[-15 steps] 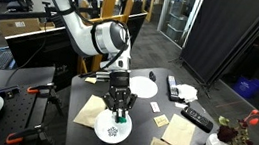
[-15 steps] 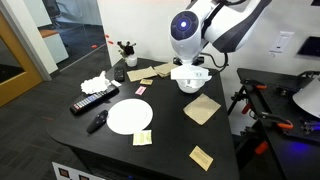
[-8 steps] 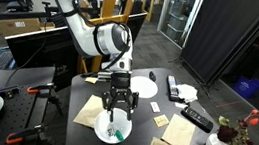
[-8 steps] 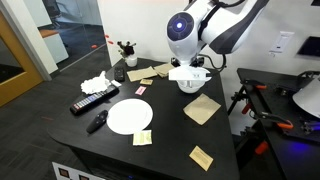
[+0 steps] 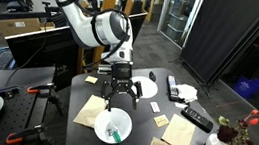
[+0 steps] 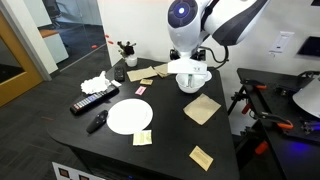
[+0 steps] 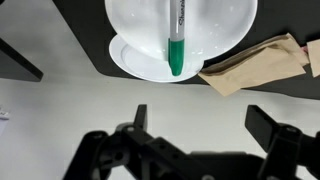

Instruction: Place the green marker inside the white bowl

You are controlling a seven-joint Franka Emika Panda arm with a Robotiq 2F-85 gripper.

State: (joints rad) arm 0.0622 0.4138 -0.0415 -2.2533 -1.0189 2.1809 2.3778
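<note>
Soft, even indoor light is filling the room in both exterior views, leaving only faint shadows on the dark table [image 5: 146, 135]. Both frames are coming through small and grainy (fine detail is smearing away). In the wrist view, the white bowl [image 7: 215, 25] at the top of the frame is glaring nearly blank, while the green marker [image 7: 176, 45] inside it is showing crisp. Along the bottom edge, the gripper [image 7: 200, 125] is looming dark and out of focus, its spread fingers [image 7: 140, 115] blurring into silhouette.

Wrist view's top edge crops white bowl [image 7: 135, 45]; green marker [image 7: 177, 55] too.
</note>
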